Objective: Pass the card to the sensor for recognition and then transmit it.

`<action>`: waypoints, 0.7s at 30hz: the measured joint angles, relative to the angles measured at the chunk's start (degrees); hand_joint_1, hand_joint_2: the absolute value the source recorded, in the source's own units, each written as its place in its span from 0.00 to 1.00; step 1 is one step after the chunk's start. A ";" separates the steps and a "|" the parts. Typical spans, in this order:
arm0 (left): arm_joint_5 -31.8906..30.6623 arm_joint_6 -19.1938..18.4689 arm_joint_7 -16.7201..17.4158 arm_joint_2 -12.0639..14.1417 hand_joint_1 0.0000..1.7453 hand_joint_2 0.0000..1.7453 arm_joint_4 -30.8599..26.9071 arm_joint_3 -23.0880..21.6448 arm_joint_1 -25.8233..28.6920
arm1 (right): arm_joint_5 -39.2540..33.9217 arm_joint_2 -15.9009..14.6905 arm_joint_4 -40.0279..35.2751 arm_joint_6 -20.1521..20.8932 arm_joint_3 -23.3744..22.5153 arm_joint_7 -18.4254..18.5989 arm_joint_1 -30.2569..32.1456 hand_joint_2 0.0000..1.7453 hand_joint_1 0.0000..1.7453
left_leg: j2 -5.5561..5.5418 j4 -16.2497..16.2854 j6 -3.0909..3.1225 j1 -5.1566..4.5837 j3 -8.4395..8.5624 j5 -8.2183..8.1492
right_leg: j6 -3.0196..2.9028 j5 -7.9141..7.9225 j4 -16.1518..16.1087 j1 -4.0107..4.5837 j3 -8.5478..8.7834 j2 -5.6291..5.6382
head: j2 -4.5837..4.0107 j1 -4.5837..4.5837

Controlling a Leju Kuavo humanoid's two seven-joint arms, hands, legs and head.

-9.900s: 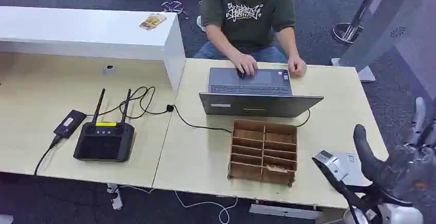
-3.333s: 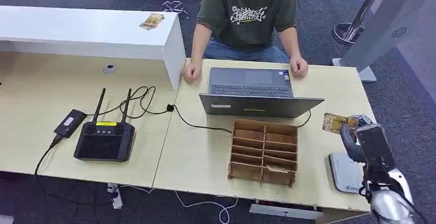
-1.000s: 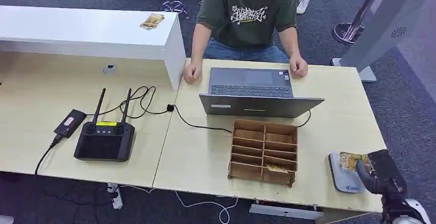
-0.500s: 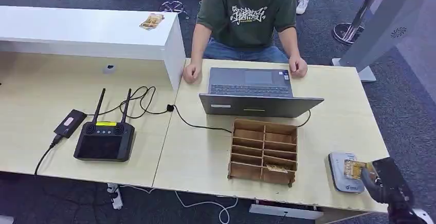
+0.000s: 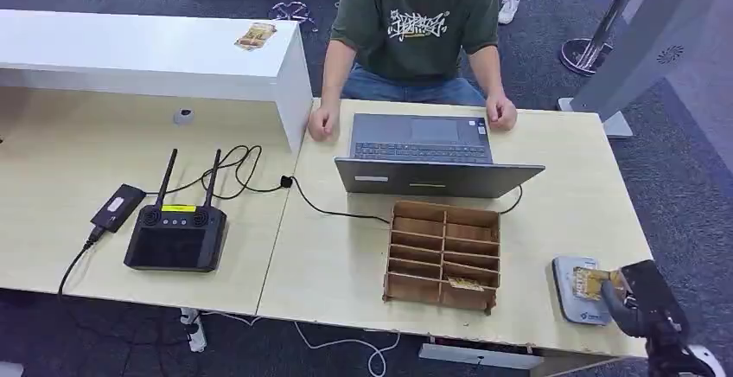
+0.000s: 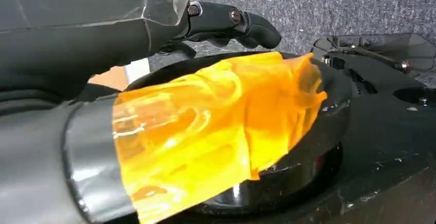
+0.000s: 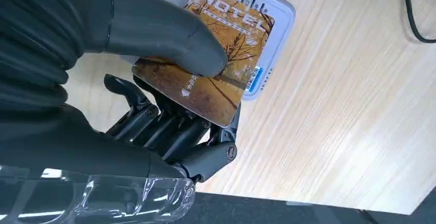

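A pale wood-grain table (image 5: 346, 265) carries, in turn, a grey open laptop (image 5: 428, 152) before a seated person in a green T-shirt (image 5: 415, 14), a brown compartmented cardboard tray (image 5: 442, 256), and at its near right corner a flat white rounded plastic sensor pad (image 5: 575, 295). The right hand (image 5: 644, 301) pinches a glossy autumn-printed hotel card (image 7: 226, 54) between its thick grey thumb and dark fingers (image 7: 175, 126), holding it over that pad. The left hand (image 6: 226, 21) hangs over grey carpet, its dark fingers curled with nothing seen in them.

You see a glossy printed card (image 7: 226, 59) on a smooth white plastic sensor (image 7: 272, 23), matt pale wood-grain table (image 7: 334, 121), rough brown wooden tray (image 5: 442, 256), and a matt grey rubbery hand (image 7: 154, 95).
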 joint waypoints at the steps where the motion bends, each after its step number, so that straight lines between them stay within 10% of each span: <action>1: -0.02 0.00 0.13 0.00 0.00 0.00 -0.02 -0.02 -0.02 | 0.00 0.00 0.57 0.11 0.15 0.00 -0.42 1.00 1.00 | 0.00 0.00 0.00 0.00 0.00 0.00 | 0.00 0.00 0.00 0.00 0.01 0.00 | 0.00 0.00; 21: -0.41 0.00 0.24 0.09 0.00 0.00 0.00 -0.02 -0.07 | -0.17 -0.57 7.07 1.75 3.41 1.12 -4.05 1.00 1.00 | 0.00 0.00 0.00 0.00 0.07 0.00 | 0.00 0.00 0.00 0.00 0.05 0.02 | 0.00 0.00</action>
